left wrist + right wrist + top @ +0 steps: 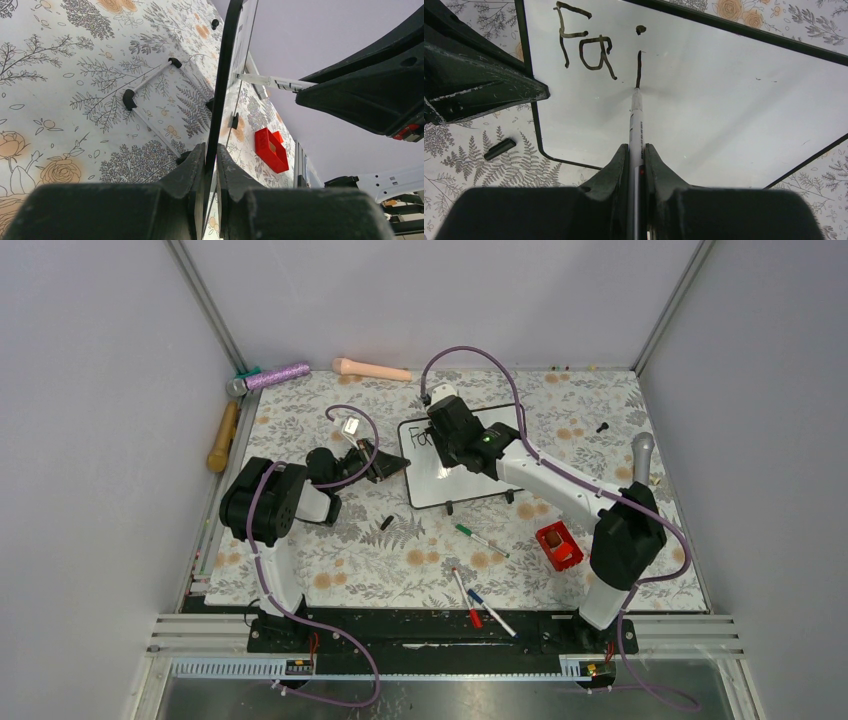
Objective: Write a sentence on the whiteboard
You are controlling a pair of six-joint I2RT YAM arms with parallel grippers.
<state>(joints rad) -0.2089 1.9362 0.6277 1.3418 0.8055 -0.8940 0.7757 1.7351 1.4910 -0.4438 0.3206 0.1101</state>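
The whiteboard [462, 483] stands tilted on its feet at the middle of the floral mat. My left gripper [398, 467] is shut on its left frame edge; in the left wrist view the board [226, 70] runs edge-on between my fingers [211, 161]. My right gripper [452, 440] is shut on a white marker [636, 125], whose tip touches the board [724, 110]. Of the sentence, the black letters "Fai" [589, 47] show at the board's top left. The marker tip sits at the bottom of the "i" stroke.
A black marker cap [387, 523] lies left of the board. A green pen [480, 539], a red pen [466, 598] and a blue pen [490, 612] lie near the front. A red box [559, 545] sits front right. A toy microphone lies at the left edge.
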